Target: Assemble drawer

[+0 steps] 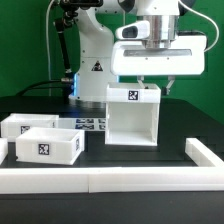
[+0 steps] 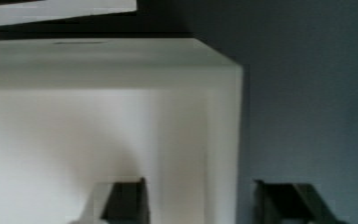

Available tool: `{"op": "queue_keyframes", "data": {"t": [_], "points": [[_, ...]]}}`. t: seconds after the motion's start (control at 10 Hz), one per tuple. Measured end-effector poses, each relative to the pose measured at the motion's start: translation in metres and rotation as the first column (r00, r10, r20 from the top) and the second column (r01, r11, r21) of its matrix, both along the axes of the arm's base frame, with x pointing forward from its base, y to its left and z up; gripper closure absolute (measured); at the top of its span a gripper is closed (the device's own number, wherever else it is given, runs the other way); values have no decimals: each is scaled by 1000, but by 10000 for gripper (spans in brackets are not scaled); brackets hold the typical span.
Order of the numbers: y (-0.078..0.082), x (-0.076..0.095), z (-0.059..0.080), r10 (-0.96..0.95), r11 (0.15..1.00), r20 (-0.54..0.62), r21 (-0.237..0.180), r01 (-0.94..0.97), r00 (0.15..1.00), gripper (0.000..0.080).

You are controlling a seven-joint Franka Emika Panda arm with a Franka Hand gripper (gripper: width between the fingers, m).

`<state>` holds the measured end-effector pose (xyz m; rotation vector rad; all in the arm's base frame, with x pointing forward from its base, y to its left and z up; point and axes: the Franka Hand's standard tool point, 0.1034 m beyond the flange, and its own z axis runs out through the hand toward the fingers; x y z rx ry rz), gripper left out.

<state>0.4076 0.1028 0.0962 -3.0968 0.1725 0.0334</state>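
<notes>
- Tool, jaws released, hangs directly above the tall white plastic drawer shell, straddling one wall.
- Risk: an off-centre clench could tip the shell on the black tabletop.

Black table takes up most of the scene, boxed in along the front and the exterior view's right by a low white border rail. Behind it there's a green panel on the exterior view's left and right. Light's pretty even.
</notes>
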Motion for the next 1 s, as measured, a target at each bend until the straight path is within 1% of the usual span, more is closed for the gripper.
{"op": "queue_keyframes", "data": {"t": [0.1,0.2,0.3,0.4,0.8,0.9,1.0], "points": [[0,0,0,0,1000,0,0,0,1000,576],[0,0,0,0,1000,0,0,0,1000,742],[0,0,0,0,1000,0,0,0,1000,742],[0,0,0,0,1000,0,0,0,1000,763],[0,0,0,0,1000,0,0,0,1000,763],[-1,6,-1,24,1000,6,3,-24,1000,763],[-2,27,0,35,999,26,12,-35,999,763]]}}
